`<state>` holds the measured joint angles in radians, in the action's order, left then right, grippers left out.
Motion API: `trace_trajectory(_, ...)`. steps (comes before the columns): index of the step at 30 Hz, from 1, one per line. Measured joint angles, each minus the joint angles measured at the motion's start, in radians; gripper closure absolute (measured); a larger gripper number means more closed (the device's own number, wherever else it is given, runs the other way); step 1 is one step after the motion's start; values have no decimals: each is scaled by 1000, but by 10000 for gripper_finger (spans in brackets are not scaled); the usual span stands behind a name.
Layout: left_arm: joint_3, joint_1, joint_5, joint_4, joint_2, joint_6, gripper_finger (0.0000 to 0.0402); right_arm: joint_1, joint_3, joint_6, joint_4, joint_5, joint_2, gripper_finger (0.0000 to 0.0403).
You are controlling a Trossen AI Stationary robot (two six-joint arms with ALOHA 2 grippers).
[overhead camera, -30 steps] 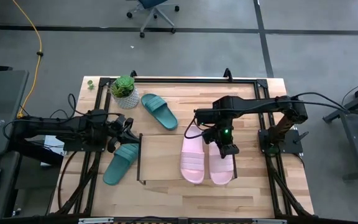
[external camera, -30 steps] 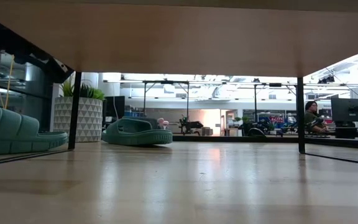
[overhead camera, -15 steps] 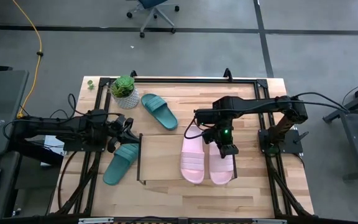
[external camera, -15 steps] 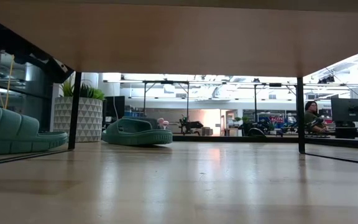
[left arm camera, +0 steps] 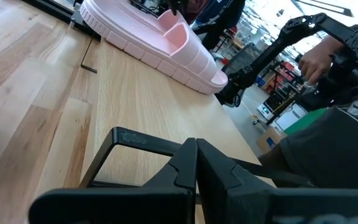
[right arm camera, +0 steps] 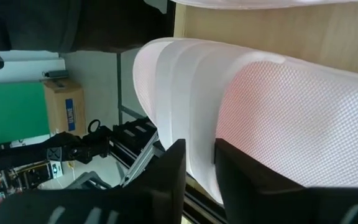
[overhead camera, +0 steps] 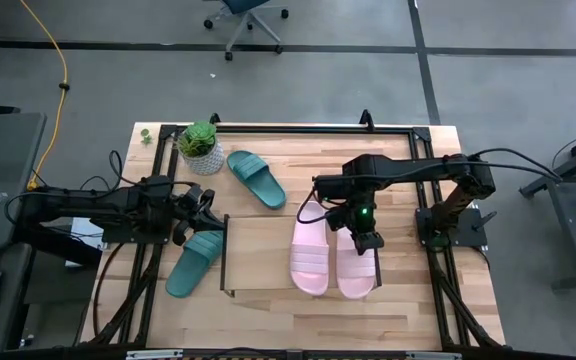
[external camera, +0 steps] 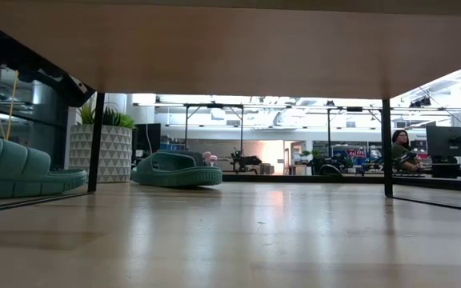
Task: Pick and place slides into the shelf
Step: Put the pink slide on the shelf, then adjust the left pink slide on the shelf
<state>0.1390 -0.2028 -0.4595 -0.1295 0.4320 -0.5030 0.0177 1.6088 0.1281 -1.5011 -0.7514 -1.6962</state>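
From above, two pale pink slides and are lying side by side on the shelf. The right gripper is poised over the outer one. The left gripper is waiting near a teal slide; another teal slide is lying beside the potted plant.

At table height, only the teal slides are being shown.

In the left wrist view, fingers are being held clenched, empty.

In the right wrist view, a pink slide's edge is being let go by opening fingers; release is best done only once the sole is lying flat.
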Motion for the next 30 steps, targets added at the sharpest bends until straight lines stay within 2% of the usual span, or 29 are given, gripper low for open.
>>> trace_trajectory(12,0,0,-4,-5,0,1,401,-77,0,9,-2,-12,4,315)
trace_trajectory(17,-2,0,1,-83,0,-2,401,-124,0,7,31,-13,40,315)
trace_trajectory(26,3,0,91,-196,1,-2,401,-208,0,-135,291,-10,160,315)
trace_trajectory(30,66,0,132,-183,24,36,401,-234,0,-194,404,23,223,315)
